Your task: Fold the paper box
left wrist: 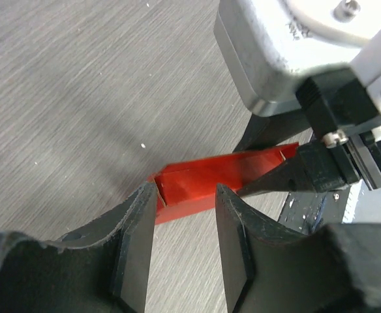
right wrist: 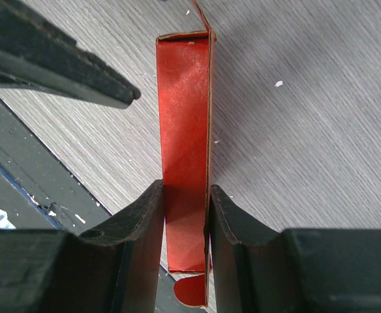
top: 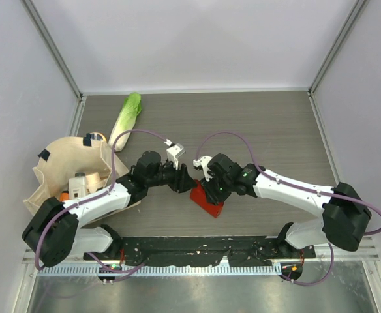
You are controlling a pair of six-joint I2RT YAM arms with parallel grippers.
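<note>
Table (top: 269, 130): grey wood-grain top, pale walls on three sides.

Left arm (top: 92, 202) and right arm (top: 295, 189): both reach inward from the near-edge bases, and their wrists meet near the middle of the table.

Tote bag (top: 60, 163): beige, slumped at the left side, partly under the left arm. Small items show in its mouth, too small to identify.

Cabbage (top: 125, 119): long, pale green, lying just beyond the bag and well apart from the grippers.

Paper box (top: 207, 199): bright red, at the centre of the table towards the near edge, between the two wrists. The right wrist view shows it (right wrist: 185, 130) as a narrow flattened sleeve running away from the camera, far end open, with a small rounded tab at the near end.

Right gripper (right wrist: 185, 241): clamped on the paper box, both fingers pressed against its long sides.

Left gripper (left wrist: 184, 241): jaws apart, table showing in the gap. One end of the box (left wrist: 223, 179) sits just past the fingertips (left wrist: 138, 222). Contact cannot be told. From the right wrist, a left finger hangs near the box's far corner, not touching.
</note>
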